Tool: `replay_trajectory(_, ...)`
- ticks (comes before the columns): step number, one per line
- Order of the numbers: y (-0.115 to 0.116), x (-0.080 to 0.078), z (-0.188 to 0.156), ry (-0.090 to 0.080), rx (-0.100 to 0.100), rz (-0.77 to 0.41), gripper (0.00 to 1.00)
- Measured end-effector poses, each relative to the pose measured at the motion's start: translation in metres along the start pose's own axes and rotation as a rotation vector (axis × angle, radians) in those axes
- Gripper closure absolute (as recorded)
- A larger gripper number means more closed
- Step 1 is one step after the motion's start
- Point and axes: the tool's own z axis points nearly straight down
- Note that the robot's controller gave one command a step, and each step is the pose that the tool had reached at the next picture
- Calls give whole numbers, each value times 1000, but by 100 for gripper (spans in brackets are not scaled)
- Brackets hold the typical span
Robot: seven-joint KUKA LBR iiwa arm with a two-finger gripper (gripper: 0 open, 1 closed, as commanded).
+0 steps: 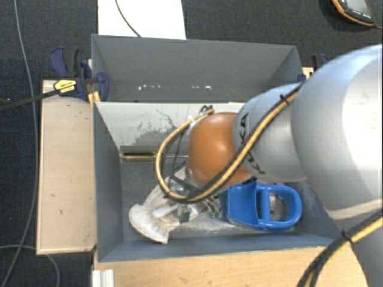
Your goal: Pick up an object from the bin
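Note:
My gripper is down at the bin's front, under the arm's orange cover, and sits on the right end of a crumpled white cloth. The cloth lies on the floor at the front left. Just to the right lies a blue plastic thing with a big loop handle, partly hidden by the arm. Between the cloth and the blue thing a small greenish item peeks out; I cannot tell what it is.
A thin dark and brass-coloured rod lies along the left part of the bin's floor, behind the cloth. The arm covers the bin's middle and right side.

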Motion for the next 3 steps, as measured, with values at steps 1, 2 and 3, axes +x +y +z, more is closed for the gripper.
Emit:
replay_trajectory(1,8,4,-11,-3,0,-13,100)
replay_trajectory(2,1,2,0,-1,-3,-36,100)
replay_trajectory(3,15,-12,-56,-12,-2,-44,100)
